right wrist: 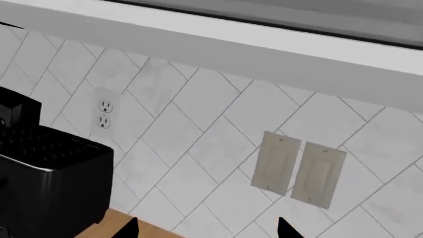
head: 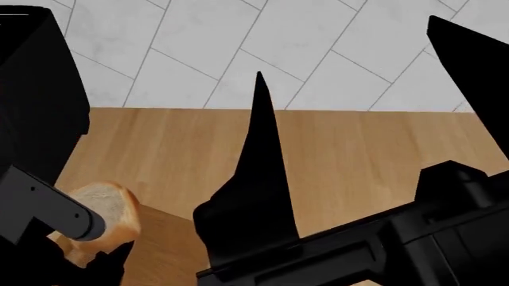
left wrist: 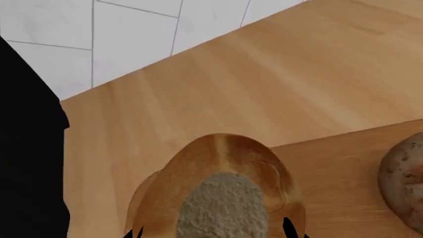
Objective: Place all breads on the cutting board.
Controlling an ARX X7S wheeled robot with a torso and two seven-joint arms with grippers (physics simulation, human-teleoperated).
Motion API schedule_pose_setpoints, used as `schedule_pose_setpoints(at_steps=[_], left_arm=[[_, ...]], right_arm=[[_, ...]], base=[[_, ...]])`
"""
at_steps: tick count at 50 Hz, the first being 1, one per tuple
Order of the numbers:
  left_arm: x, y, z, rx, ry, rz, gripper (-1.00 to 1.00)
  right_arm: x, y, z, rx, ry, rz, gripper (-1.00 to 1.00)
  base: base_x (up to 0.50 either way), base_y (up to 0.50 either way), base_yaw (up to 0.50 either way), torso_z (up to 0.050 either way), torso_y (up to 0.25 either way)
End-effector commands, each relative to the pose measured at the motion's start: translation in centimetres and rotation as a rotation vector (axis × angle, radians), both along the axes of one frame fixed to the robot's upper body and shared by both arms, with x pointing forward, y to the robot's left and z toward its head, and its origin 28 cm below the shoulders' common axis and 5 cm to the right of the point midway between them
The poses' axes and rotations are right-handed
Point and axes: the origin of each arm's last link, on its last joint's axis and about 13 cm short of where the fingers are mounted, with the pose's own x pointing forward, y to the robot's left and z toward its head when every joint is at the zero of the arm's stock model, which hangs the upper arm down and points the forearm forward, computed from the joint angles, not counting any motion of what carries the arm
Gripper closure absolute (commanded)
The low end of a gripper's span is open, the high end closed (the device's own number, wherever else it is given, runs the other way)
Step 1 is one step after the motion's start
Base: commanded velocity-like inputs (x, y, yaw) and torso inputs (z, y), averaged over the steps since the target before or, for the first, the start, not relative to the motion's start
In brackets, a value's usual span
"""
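Two breads appear in the left wrist view: the golden-crusted roll (left wrist: 221, 198) with its pale crumb face toward the camera, and the darker brown roll (left wrist: 404, 181) at the frame edge. The golden-crusted roll sits between the two dark fingertips (left wrist: 289, 229) of the left gripper (left wrist: 215, 232), one tip on each flank, so the jaws are clamped on it. It hangs at the corner of the cutting board (left wrist: 343, 168), partly over the lighter countertop (left wrist: 218, 94); whether it touches the board cannot be told. The darker brown roll rests on the cutting board, well apart from the gripper. In the head view the golden-crusted roll shows low at the left, half hidden behind the grey cylinder of the left arm (head: 47, 205). The right gripper (right wrist: 206, 229) is raised toward the tiled wall (right wrist: 198, 124), its fingertips apart with nothing between them. A black toaster (right wrist: 49, 178), an outlet (right wrist: 104, 113) and two blank switch plates (right wrist: 297, 168) are visible; no writing can be read
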Motion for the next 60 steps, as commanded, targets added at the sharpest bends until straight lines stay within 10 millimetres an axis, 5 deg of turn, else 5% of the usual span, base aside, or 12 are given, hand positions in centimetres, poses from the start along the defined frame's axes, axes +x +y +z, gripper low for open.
schedule_pose_setpoints(at_steps=[1, 38, 57, 58, 60], left_arm=[[0.6, -0.6, -0.5, -0.047, 0.011, -0.017, 1.00], [1.9, -2.1, -2.7, -0.002, 0.104, -0.075, 1.00], [0.7, -2.5, -3.3, 0.020, 0.138, -0.123, 1.00], [0.3, -2.6, -3.1, 0.019, 0.133, -0.138, -1.00], [-1.2, -2.9, -1.2, 0.010, 0.070, -0.182, -1.00]], right_arm=[[0.4, -0.1, -0.1, 0.042, -0.018, 0.008, -1.00], [-0.1, 0.2, 0.1, 0.026, -0.013, 0.030, -1.00], [-0.1, 0.0, 0.4, 0.052, -0.016, 0.042, -1.00], [0.0, 0.0, 0.4, 0.050, -0.016, 0.041, -1.00], [0.2, 0.1, 0.4, 0.052, -0.011, 0.045, -1.00]], base=[[0.00, 0.00, 0.00, 0.000, 0.000], [0.00, 0.00, 0.00, 0.000, 0.000], [0.00, 0.00, 0.00, 0.000, 0.000], [0.00, 0.00, 0.00, 0.000, 0.000], [0.00, 0.00, 0.00, 0.000, 0.000]])
